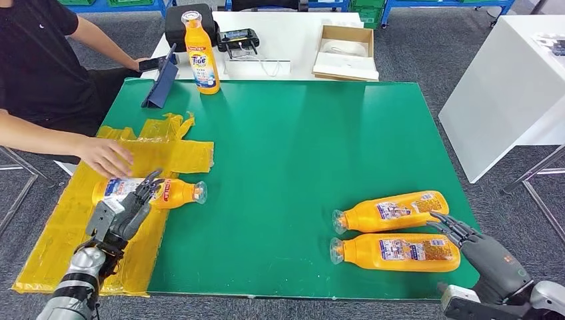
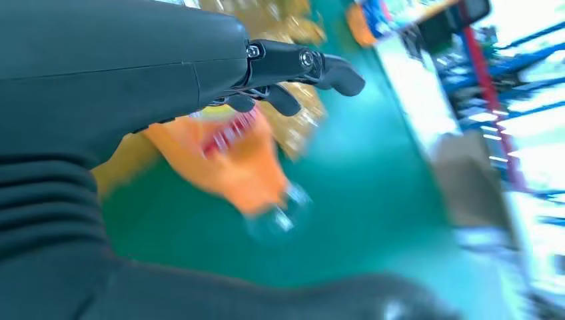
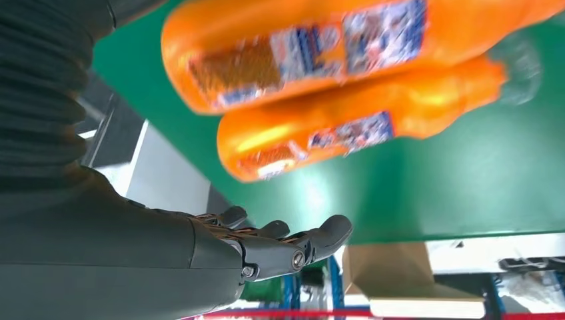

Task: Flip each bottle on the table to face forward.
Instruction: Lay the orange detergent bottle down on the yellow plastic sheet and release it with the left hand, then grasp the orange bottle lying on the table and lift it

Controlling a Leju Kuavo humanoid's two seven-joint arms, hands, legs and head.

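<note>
On the green table (image 1: 300, 133) one orange bottle (image 1: 200, 53) stands upright at the far edge. Another orange bottle (image 1: 170, 193) lies on its side at the left, cap pointing right; my left hand (image 1: 126, 212) hovers over its middle with fingers spread, holding nothing. The left wrist view shows those fingers (image 2: 293, 73) stretched above the blurred bottle (image 2: 233, 167). Two more bottles (image 1: 393, 211) (image 1: 396, 252) lie side by side at the front right, caps pointing left. My right hand (image 1: 476, 248) is open just right of their bases. The right wrist view shows this hand (image 3: 280, 243) apart from both bottles (image 3: 346, 40) (image 3: 346, 133).
A person sits at the left, one hand (image 1: 106, 157) reaching over yellow plastic sheets (image 1: 173, 152) that cover the table's left side. On the table's far left corner is a blue tablet stand; beyond the far edge are a controller (image 1: 238, 39) and a cardboard box (image 1: 345, 52). A white table (image 1: 506, 87) stands at the right.
</note>
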